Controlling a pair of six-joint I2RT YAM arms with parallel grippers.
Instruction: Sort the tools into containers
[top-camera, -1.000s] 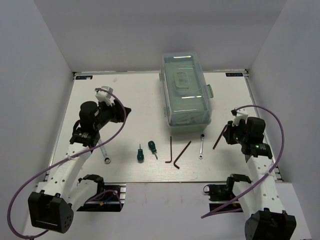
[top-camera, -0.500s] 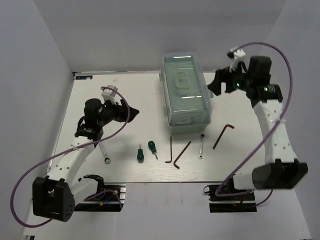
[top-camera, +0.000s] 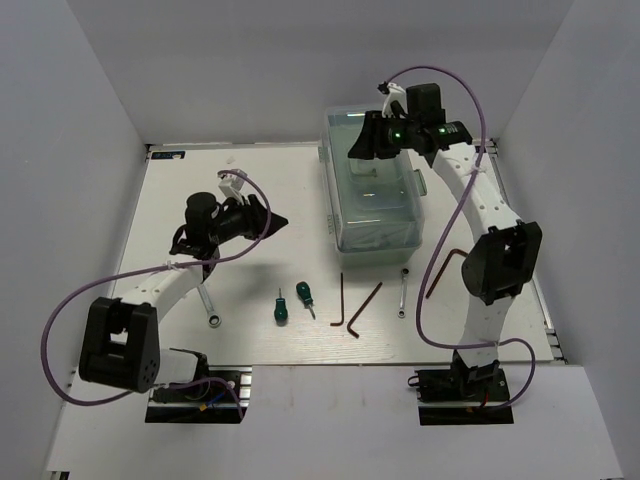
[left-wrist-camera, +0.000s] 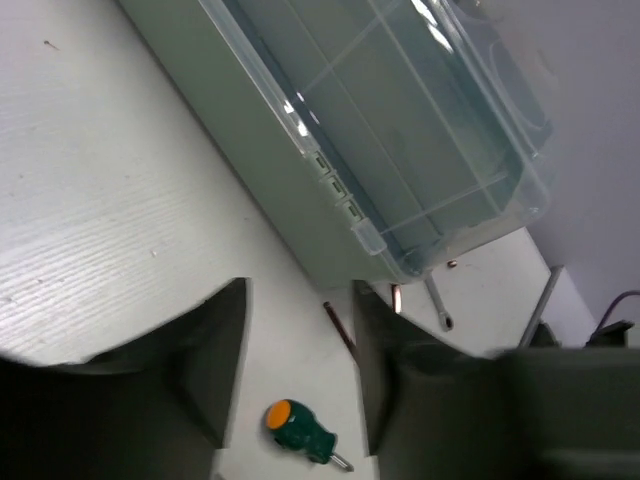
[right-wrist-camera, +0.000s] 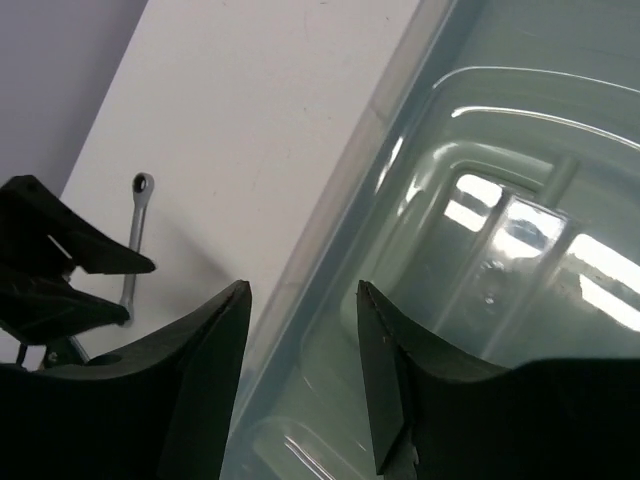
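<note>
Right tool hangs parted over lid, unclear from overhead.

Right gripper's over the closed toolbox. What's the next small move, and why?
Probably lower the right gripper onto the lid handle and close on it. The gripper is open and empty above the toolbox, the lid is shut, and the tools lie on the table, so nothing can go in until it opens.

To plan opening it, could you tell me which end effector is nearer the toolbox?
Right. The right end effector is above the toolbox; the left end effector is off to its left.
</note>
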